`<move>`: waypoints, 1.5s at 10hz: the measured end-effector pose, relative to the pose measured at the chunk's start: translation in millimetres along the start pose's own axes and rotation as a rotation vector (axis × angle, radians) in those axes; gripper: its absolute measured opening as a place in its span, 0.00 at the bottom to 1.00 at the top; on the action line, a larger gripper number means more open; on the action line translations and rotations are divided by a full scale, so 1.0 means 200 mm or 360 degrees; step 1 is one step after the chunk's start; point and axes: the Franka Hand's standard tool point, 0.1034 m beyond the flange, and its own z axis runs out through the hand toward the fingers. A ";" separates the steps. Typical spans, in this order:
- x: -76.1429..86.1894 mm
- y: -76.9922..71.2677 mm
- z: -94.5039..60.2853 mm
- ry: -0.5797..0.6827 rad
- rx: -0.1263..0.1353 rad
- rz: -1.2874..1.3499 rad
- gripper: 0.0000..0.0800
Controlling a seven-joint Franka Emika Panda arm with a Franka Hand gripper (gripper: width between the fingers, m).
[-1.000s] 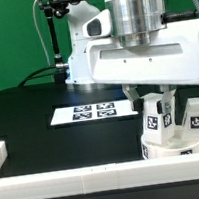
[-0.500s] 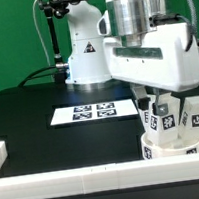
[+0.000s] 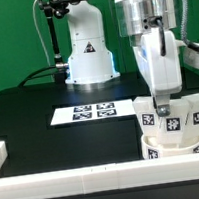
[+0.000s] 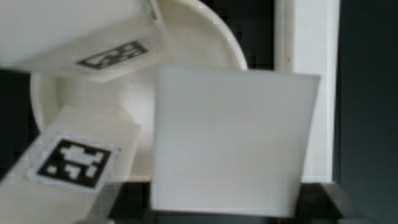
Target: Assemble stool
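The stool's round white seat [image 3: 172,147] lies at the exterior view's right, just behind the front rail. Three white tagged legs stand on it: one at the left [image 3: 147,118], one in the middle [image 3: 173,123], one at the right [image 3: 196,114]. My gripper [image 3: 163,106] reaches straight down and is shut on the middle leg. In the wrist view that leg [image 4: 231,130] fills the centre between my dark fingers [image 4: 135,200], with my gripper [image 4: 231,206] closed on its sides. The seat's curved surface [image 4: 107,105] and two other tagged legs [image 4: 111,55] [image 4: 71,160] show beside it.
The marker board [image 3: 84,113] lies flat on the black table, left of the seat. A long white rail [image 3: 87,180] runs along the front edge, and a short one [image 3: 0,152] sits at the left. The arm's white base [image 3: 87,54] stands at the back.
My wrist has turned about its vertical axis, so the hand now shows narrow-side on. The held leg's tag has shifted to the right with the turn. The grip stays shut.
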 end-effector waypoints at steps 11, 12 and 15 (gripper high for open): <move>-0.15 0.04 0.02 -0.0204 -0.0012 0.0709 0.42; -0.16 0.04 0.03 -0.0203 -0.0010 0.0672 0.42; -0.14 0.03 -0.01 -0.0206 -0.0004 0.0497 0.78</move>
